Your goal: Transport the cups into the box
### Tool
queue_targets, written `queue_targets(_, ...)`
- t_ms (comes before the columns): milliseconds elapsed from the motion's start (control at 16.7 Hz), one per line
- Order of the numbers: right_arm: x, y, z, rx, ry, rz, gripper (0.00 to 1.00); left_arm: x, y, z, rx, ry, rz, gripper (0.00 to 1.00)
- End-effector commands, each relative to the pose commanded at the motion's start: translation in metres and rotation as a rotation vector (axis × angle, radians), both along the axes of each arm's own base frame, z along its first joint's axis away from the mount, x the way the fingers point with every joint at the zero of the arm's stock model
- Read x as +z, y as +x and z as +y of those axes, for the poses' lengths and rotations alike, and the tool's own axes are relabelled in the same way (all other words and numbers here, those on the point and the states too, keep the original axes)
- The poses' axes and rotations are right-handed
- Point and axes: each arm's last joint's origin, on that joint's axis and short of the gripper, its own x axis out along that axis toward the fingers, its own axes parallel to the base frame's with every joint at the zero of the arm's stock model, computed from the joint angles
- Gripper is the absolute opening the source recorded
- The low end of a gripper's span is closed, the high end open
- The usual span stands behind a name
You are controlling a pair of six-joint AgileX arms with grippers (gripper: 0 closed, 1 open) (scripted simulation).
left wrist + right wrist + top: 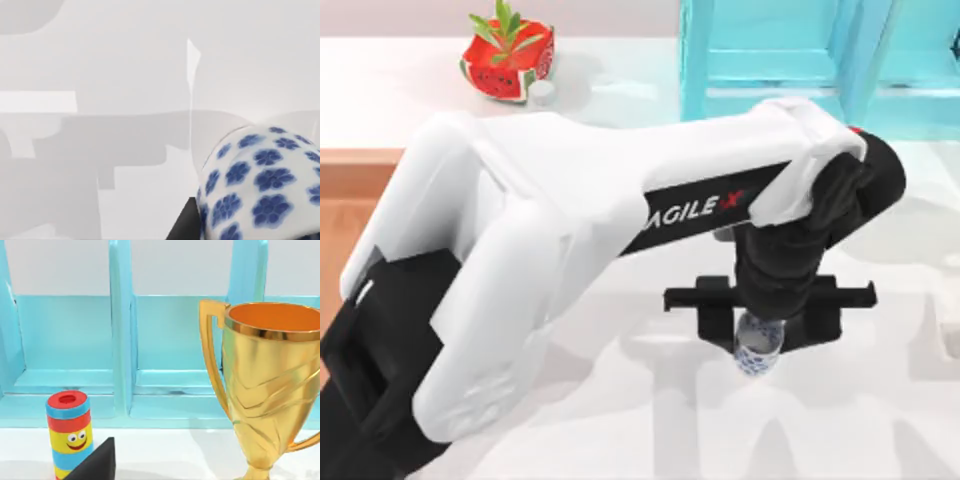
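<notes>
The white cup [757,352] carries a pattern of dark blue flowers, and the left claw [767,305] by it is black on a white arm [570,250] with a black band lettered in white and red. The tabletop [880,400] is white. The cabinet [120,340] is turquoise. A trophy [270,390] is shiny gold with an orange inside. The striped cylinder [69,432] shows red, blue and yellow bands with a smiling face. A planter [508,62] looks like red watermelon with a green rind and green leaves.

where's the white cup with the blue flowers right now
The small white cup with blue floral pattern sits right of centre in the top view, directly beneath the left gripper, over the white table, below the turquoise cabinet.
</notes>
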Motion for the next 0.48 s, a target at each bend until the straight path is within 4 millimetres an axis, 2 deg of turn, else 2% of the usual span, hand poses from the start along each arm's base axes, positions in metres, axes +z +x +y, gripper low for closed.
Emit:
queue_targets(300, 0.000, 0.000, 0.000, 0.000, 0.000, 0.000, 1.00, 0.005, 0.001, 0.004, 0.000, 0.000, 0.000, 0.00)
queue_targets(480, 0.000, 0.000, 0.000, 0.000, 0.000, 0.000, 1.00, 0.034, 0.006, 0.029, 0.003, -0.006, -0.005, 0.00)
